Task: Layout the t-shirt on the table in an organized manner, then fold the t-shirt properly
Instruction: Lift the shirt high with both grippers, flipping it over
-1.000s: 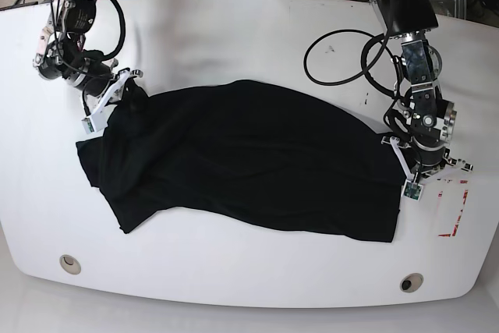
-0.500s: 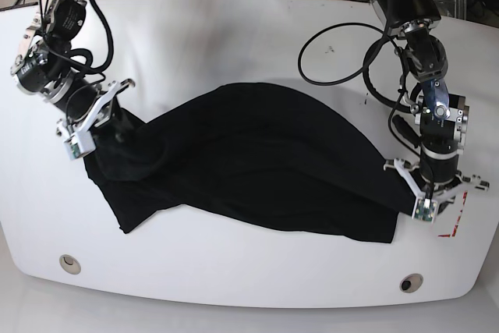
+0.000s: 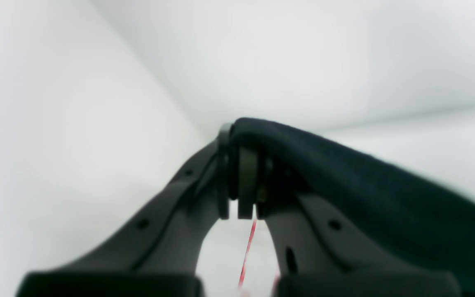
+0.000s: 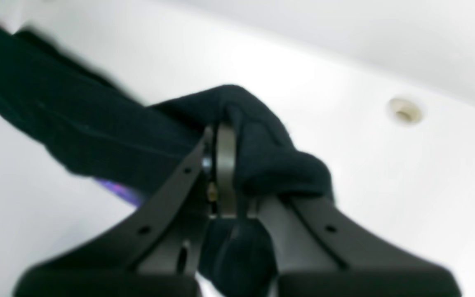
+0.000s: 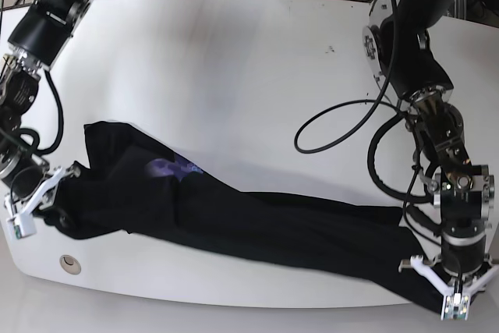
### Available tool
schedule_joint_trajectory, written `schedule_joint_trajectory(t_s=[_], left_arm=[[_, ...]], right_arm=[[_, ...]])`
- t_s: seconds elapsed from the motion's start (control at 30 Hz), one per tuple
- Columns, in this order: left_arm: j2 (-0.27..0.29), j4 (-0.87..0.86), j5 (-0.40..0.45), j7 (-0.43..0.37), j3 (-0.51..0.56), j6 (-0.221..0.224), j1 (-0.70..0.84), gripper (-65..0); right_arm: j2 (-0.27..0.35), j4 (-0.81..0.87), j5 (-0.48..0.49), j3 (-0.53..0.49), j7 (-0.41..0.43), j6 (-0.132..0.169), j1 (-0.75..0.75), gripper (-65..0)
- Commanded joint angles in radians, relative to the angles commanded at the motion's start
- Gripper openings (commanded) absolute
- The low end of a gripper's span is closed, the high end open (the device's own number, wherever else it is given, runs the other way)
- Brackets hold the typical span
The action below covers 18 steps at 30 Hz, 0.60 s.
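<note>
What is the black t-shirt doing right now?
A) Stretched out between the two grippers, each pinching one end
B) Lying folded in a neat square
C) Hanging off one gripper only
A: the t-shirt runs in a long band from the right gripper to the left gripper, both clamped on fabric.

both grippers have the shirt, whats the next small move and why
Probably lower both arms and set the cloth flat. The left gripper and right gripper are each shut on an end of the t-shirt, which is stretched into a narrow, bunched band near the table front edge, not spread out.
</note>
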Motion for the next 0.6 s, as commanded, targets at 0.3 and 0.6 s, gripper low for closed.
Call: schedule_joint_trajectory(t_s=[0.3, 0.6], left_arm=[[0.005, -0.052, 0.000, 0.048, 0.005, 0.100, -0.250, -64.9], [0.003, -0.227, -0.005, 0.075, 0.005, 0.112, -0.583, -64.7]], right_arm=[[0.072, -0.222, -0.003, -0.160, -0.011, 0.000, 0.368, -65.0], [0.121, -0.410, 0.002, -0.393, -0.014, 0.000, 0.802, -65.0]])
